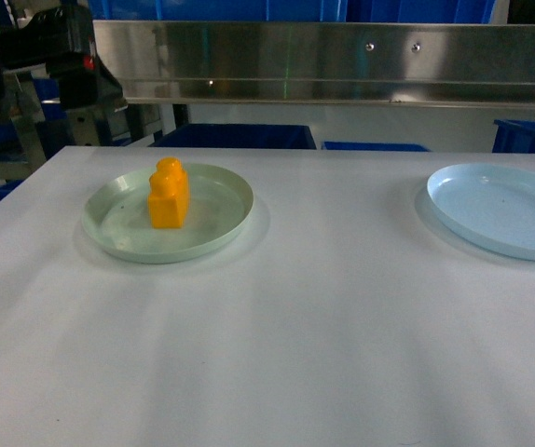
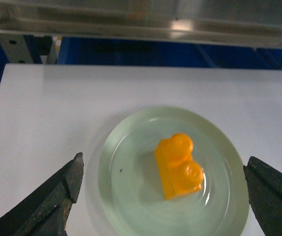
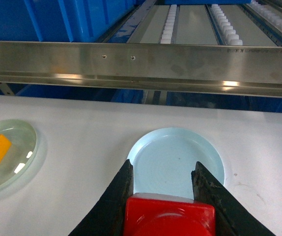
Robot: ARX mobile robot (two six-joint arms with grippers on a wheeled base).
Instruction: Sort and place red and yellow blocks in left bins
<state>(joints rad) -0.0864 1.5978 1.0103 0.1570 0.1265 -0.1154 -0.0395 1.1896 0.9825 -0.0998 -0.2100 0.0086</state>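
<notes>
Now the glossy orange-yellow studded brick (image 2: 179, 165) stands studs-up in the pale green plate (image 1: 109, 233), long axis running near-to-far; left tool (image 2: 163, 196) spread wide, right tool (image 3: 166, 196) clamping the red brick (image 3: 169, 216).

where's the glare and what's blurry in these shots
Head view: bright streaks on the steel rail, soft overall. Left wrist view: white glints on the green plate and yellow block; gripper fingers blurred. Right wrist view: rail hotspots; red block close and soft.
</notes>
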